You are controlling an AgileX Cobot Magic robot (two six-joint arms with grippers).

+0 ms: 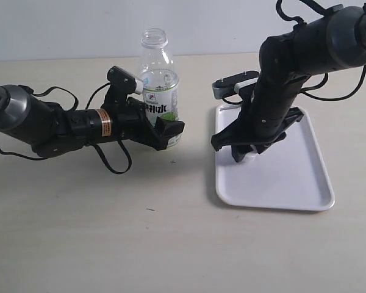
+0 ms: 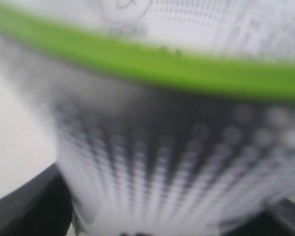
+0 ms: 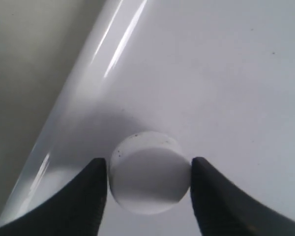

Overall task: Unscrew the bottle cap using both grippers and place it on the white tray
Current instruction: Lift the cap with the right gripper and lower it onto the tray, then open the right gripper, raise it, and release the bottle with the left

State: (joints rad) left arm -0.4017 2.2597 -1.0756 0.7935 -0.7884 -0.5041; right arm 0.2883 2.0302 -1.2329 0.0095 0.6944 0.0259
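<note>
Black-jawed, the left claw (image 1: 163, 127), on a dark cylindrical arm with an orange label, is clamped round the lower body of the small clear plastic bottle (image 1: 158, 85) with the white-and-green label. The bottle stands upright on the pale beige table (image 1: 110, 232), left of centre and toward the far side, its threaded neck bare. Well to its right lies the flat rectangular glossy white tray (image 1: 293, 183) with rounded corners. The right claw (image 1: 247, 154), broad and black, points down onto the left part of that tray. A sliver of the small round white plastic bottle cap (image 1: 249, 157) shows between its tips.

From the left wrist, the bottle (image 2: 177, 147) fills the picture, blurred, with a green band across its label and a grey dot pattern below. Black fingers (image 2: 24, 206) sit against it on either side.

From the right wrist, the bottle cap (image 3: 147, 177) sits on the white tray (image 3: 221, 73), close to the raised rim, with the table (image 3: 24, 73) beyond. The right claw (image 3: 148, 164) has a black tip hard against each side of the cap. Whether they are pinching it or only touching it, I cannot tell.
</note>
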